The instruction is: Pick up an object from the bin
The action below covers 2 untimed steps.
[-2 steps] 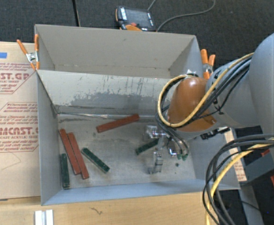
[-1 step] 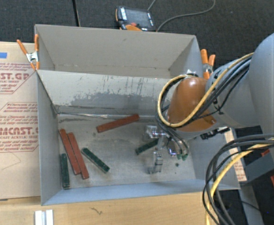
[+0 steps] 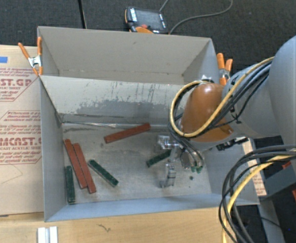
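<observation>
My gripper (image 3: 182,172) hangs low over the right part of the bin floor, open, with one fingertip (image 3: 168,180) close to the floor. A short dark green stick (image 3: 157,160) lies just left of it, its right end reaching in under the gripper body; it is not held. A longer reddish-brown stick (image 3: 127,133) lies slantwise further back and to the left.
On the left of the floor lie two reddish-brown sticks (image 3: 80,166) side by side, a green stick (image 3: 103,173) beside them and another green stick (image 3: 69,185) along the left wall. The arm with its orange cover and cables overhangs the bin's right wall.
</observation>
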Each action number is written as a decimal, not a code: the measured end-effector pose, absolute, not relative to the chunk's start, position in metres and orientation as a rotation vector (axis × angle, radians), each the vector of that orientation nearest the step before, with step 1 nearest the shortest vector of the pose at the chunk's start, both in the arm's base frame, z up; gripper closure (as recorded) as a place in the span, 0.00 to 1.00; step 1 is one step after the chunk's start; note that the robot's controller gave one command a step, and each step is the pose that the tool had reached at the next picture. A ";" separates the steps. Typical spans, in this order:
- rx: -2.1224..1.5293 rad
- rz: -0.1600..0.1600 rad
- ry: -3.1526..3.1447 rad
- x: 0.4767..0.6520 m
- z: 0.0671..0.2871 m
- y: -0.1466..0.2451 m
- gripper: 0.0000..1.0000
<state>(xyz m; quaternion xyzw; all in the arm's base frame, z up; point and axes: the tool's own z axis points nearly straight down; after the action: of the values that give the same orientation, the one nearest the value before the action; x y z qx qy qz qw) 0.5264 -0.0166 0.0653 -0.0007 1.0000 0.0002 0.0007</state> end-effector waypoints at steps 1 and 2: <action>-0.002 0.001 3.140 0.527 0.066 -0.017 1.00; -0.002 0.001 3.140 0.527 0.078 -0.016 1.00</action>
<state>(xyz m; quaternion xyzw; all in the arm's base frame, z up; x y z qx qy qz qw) 0.5272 -0.0164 0.0778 -0.0008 1.0000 0.0002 0.0009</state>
